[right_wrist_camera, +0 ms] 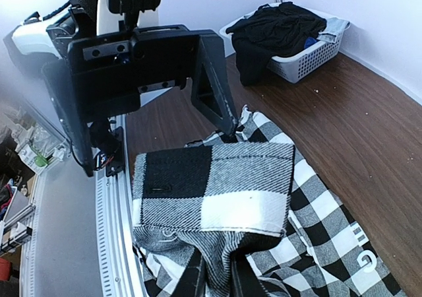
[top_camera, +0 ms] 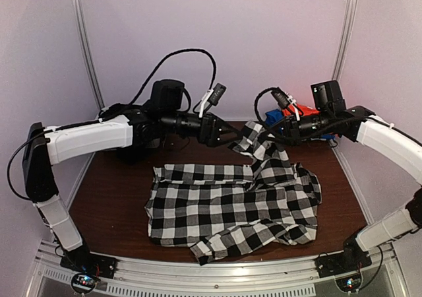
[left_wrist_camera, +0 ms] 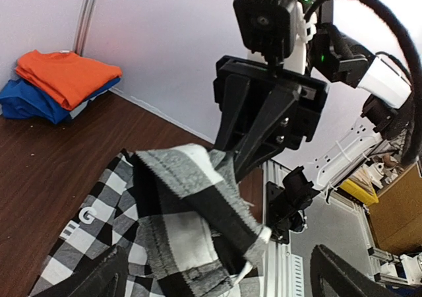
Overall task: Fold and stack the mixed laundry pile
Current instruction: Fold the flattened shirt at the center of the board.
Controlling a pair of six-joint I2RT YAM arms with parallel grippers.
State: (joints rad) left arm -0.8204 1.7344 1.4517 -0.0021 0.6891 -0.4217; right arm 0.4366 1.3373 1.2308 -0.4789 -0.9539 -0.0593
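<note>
Black-and-white woven check marks the checked shirt (top_camera: 224, 211), lying rumpled in the middle of the table (top_camera: 112, 198) from above, one end lifted toward the far edge between the left fingers (top_camera: 227, 132) and right fingers (top_camera: 273, 137), with a folded orange-red garment (top_camera: 290, 111) atop a blue garment (top_camera: 270, 119) in the far right corner. From the left wrist, the right fingers pinch that frayed strip, the left fingers stand spread beside it, and a pale "G" (left_wrist_camera: 86, 214) reads on the cloth. Only the right wrist shows a white slatted basket (right_wrist_camera: 310, 59) holding a black garment (right_wrist_camera: 277, 26) near the far left corner.
</note>
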